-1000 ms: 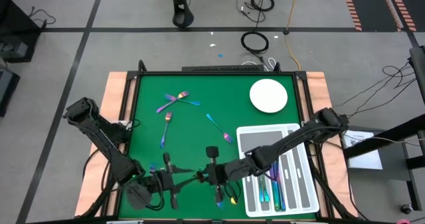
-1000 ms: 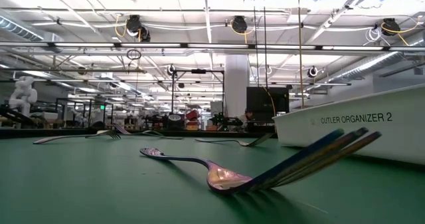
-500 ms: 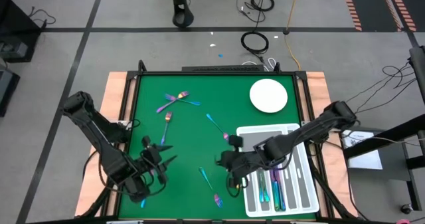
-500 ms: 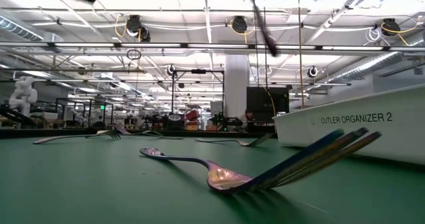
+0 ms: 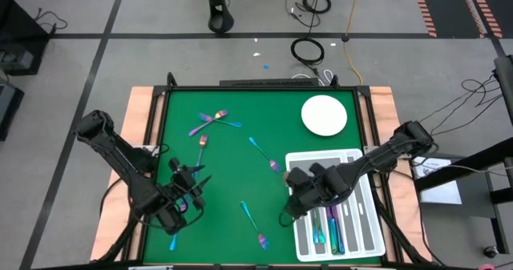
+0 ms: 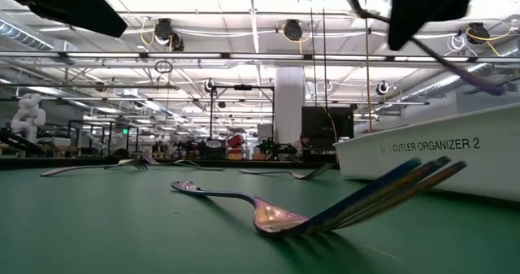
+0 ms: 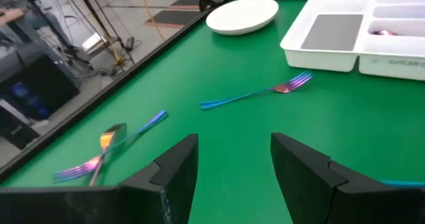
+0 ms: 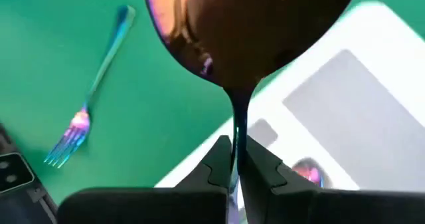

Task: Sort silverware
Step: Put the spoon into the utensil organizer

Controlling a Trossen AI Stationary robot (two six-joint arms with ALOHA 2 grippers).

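Note:
Iridescent silverware lies scattered on the green mat: two crossed pieces [image 5: 216, 118], a fork [image 5: 200, 146], a fork [image 5: 261, 151], a fork [image 5: 248, 214] and a spoon [image 5: 262, 239]. My right gripper [image 5: 292, 202] hangs at the left edge of the white tray [image 5: 365, 222], shut on a spoon [image 8: 246, 24]. My left gripper [image 5: 196, 186] is open over the mat's near left part, touching nothing; in the left wrist view its open gripper [image 7: 232, 141] faces a fork [image 7: 259, 94]. My right gripper pinches the spoon's handle [image 8: 237, 141] between its two fingers, just behind the bowl [image 8: 246, 31]. The spoon is lifted clear above the mat and the tray's edge. In the low view the handle [image 6: 479, 79] slants down past the gripper.
A round white plate [image 5: 324, 115] sits at the far right of the mat. The tray holds several pieces [image 5: 329, 230] in its slots. A blue piece [image 5: 172, 242] lies near the left arm. Raised table edges [image 5: 152, 142] frame the mat.
Both grippers were close together at the table's near edge. My right gripper has moved down and toward the table's right to the tray, carrying the spoon. My left gripper has moved toward the table's far side and slightly left, uncovering a fork and a spoon.

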